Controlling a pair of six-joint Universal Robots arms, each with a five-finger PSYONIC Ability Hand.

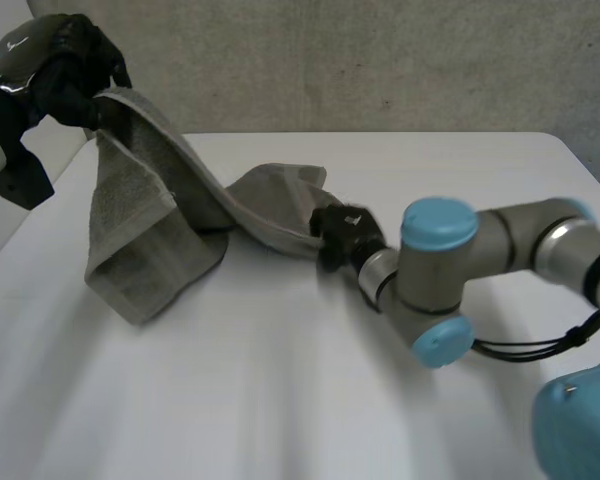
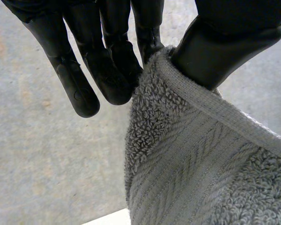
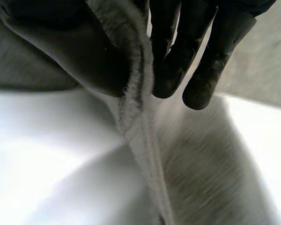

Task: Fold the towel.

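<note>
Currently grey terry-cloth towel [image 1: 150, 235] sags onto white table [image 1: 280, 400]: left hand [image 1: 65, 65] pinches a corner thumb-to-fingers above the table, right hand [image 1: 342, 235] pinches the hem near table centre

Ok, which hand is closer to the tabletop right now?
Right. The right hand pinches the towel by its edge, low over the middle of the table. The left hand pinches a towel corner, raised high by the table's far left corner.
</note>
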